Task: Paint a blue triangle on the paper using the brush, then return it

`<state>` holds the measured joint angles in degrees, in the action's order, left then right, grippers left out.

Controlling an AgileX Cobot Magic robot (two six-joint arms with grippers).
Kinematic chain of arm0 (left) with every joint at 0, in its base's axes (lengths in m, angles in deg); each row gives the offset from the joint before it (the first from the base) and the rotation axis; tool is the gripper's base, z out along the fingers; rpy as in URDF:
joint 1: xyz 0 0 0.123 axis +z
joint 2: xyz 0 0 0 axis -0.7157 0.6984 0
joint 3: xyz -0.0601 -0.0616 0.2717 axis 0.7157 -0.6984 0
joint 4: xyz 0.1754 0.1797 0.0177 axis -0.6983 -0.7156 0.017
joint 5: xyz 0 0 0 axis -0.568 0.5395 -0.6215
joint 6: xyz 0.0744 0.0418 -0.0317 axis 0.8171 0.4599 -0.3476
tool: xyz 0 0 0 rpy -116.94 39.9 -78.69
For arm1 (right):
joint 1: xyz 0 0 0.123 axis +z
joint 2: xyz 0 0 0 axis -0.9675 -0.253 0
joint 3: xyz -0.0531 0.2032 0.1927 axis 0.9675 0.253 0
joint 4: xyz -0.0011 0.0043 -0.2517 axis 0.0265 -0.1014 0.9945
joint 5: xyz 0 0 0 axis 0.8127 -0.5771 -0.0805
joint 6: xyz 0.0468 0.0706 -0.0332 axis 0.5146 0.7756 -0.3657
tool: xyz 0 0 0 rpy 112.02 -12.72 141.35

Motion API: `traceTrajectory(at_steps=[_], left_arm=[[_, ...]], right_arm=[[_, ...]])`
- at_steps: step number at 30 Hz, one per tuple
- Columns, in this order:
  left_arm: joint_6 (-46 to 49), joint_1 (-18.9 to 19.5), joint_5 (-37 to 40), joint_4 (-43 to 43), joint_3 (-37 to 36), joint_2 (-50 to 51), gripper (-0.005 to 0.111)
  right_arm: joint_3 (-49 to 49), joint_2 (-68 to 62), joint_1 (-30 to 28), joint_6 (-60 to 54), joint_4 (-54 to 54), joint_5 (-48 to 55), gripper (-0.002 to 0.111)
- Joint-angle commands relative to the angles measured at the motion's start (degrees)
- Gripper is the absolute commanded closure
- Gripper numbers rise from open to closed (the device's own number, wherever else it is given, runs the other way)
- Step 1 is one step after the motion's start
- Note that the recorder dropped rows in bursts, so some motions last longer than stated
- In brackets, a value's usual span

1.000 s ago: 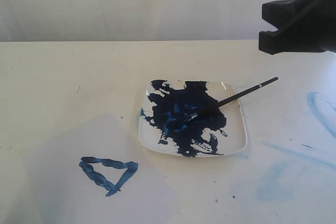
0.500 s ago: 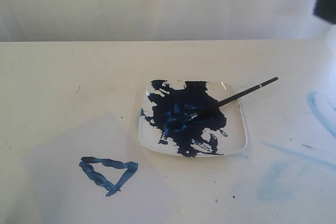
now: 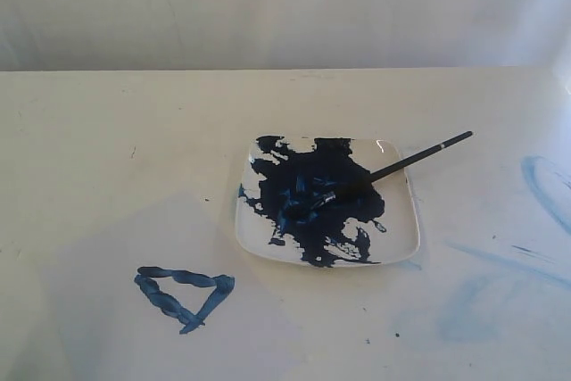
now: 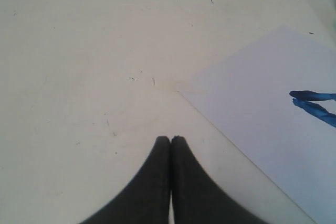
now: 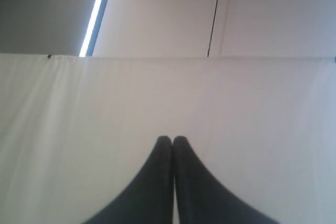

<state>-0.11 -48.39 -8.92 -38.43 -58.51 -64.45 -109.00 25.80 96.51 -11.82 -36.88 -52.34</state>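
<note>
The blue triangle (image 3: pixel 183 296) is painted on the pale paper (image 3: pixel 134 247) at the table's front left. One corner of the triangle (image 4: pixel 315 106) shows on the paper (image 4: pixel 262 108) in the left wrist view. The black-handled brush (image 3: pixel 406 162) lies across the plate's far right rim, bristles in the dark paint. My left gripper (image 4: pixel 170 139) is shut and empty over bare table beside the paper's edge. My right gripper (image 5: pixel 172 139) is shut and empty, facing a white curtain. Neither gripper appears in the exterior view.
The square white plate (image 3: pixel 401 238) holds a large dark-blue paint blotch (image 3: pixel 317 198) at the table's middle. Pale blue smears (image 3: pixel 535 185) mark the table at the right. A white curtain (image 3: pixel 285 6) hangs behind the table.
The right gripper, seen at the upper right of the exterior view a second ago, has moved out of that view. Brush, plate and triangle have not moved.
</note>
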Motion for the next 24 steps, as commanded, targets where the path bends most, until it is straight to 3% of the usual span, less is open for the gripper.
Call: traceTrajectory(at_steps=[1, 3, 6, 8, 12, 15, 19, 24], left_arm=[[-0.33, -0.45, -0.04, 0.35, -0.17, -0.20, 0.107], [-0.33, -0.45, -0.04, 0.35, -0.17, -0.20, 0.107], [-0.33, -0.45, -0.04, 0.35, -0.17, -0.20, 0.107], [-0.33, -0.45, -0.04, 0.35, -0.17, -0.20, 0.107], [-0.33, -0.45, -0.04, 0.35, -0.17, -0.20, 0.107], [-0.33, -0.45, -0.04, 0.35, -0.17, -0.20, 0.107], [-0.33, -0.45, -0.04, 0.35, -0.17, -0.20, 0.107], [-0.33, -0.45, -0.04, 0.35, -0.17, -0.20, 0.107]], right_arm=[[0.13, 4.44, -0.09, -0.72, 0.27, -0.50, 0.108], [0.13, 5.28, -0.09, -0.08, 2.97, 0.20, 0.108], [1.26, 5.41, -0.09, 14.21, 16.50, 1.97, 0.108], [2.59, 5.41, -0.09, 31.80, 33.35, 2.58, 0.108], [7.39, 5.41, -0.09, 83.73, 73.61, 2.46, 0.108], [11.58, 5.41, -0.09, 107.51, 87.47, 3.73, 0.108], [14.99, 5.41, -0.09, 104.38, 94.91, 11.54, 0.108], [18.15, 5.41, -0.09, 103.75, 94.44, 20.46, 0.108]])
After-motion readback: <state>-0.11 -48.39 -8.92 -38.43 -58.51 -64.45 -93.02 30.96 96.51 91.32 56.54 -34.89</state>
